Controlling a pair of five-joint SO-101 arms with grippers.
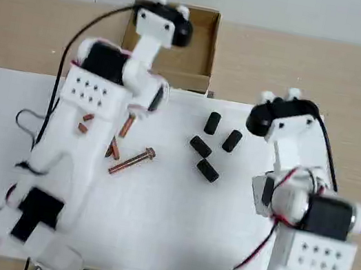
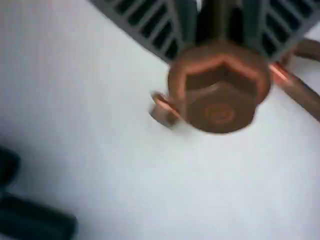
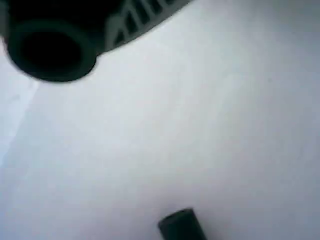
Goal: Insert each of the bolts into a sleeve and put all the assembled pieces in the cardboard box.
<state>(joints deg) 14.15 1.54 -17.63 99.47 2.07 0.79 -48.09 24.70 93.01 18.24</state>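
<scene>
A copper hex-head metal bolt (image 2: 217,95) is being pinched by the left claw (image 2: 220,17), a black tubular sleeve (image 3: 50,50) by the right claw (image 3: 75,22); any tilt could jam insertion.

wooden table (image 1: 318,68) under white sheet (image 1: 151,221), cardboard box (image 1: 189,79)

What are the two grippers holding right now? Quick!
Left gripper: shut on a bolt.
Right gripper: shut on a sleeve.
</scene>
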